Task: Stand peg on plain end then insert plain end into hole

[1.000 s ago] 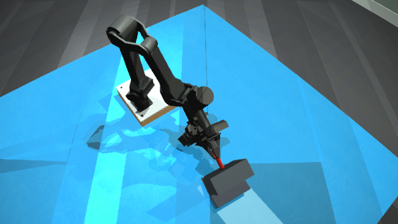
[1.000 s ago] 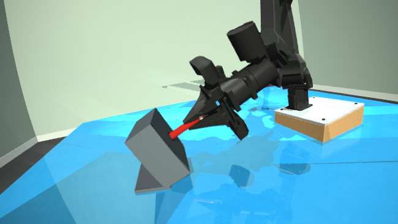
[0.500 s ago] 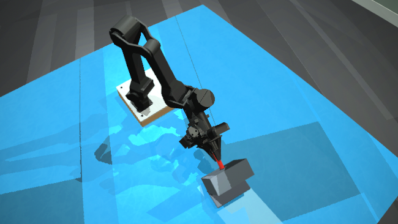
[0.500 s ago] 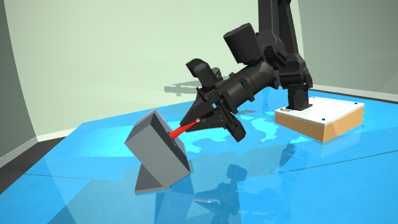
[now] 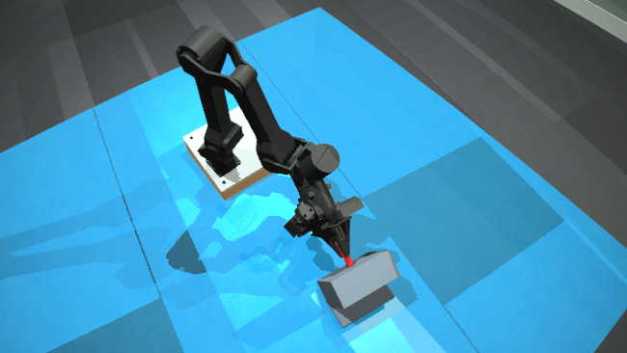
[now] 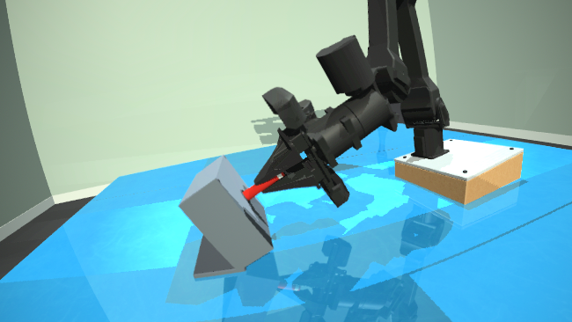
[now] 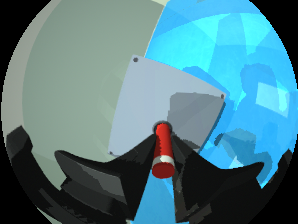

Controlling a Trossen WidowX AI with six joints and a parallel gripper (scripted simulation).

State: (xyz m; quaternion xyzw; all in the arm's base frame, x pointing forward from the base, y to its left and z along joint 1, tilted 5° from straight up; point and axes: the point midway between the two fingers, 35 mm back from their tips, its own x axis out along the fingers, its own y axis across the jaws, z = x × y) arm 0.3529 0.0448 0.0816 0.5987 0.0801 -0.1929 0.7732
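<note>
The red peg (image 5: 349,261) (image 6: 253,192) (image 7: 163,142) is tilted along the gripper's line. Its white band (image 6: 281,176) (image 7: 164,160) is at the end away from the panel. The grey sloped panel (image 5: 367,282) (image 6: 229,215) (image 7: 140,100) faces the arm. The peg's plain end is at the hole (image 7: 155,127) and appears to enter its mouth; how deep is hidden. My gripper (image 5: 346,255) (image 6: 260,186) (image 7: 162,139) is shut on the peg between its band and the panel face, with the fingertips a short way off the face. A length of red shows between fingertips and panel.
The panel block stands on a grey foot (image 5: 364,307) (image 6: 211,261) on the blue table (image 5: 482,270) (image 6: 132,273). The arm's white-topped base (image 5: 248,169) (image 6: 480,158) is at the other end of the arm, well away from the panel.
</note>
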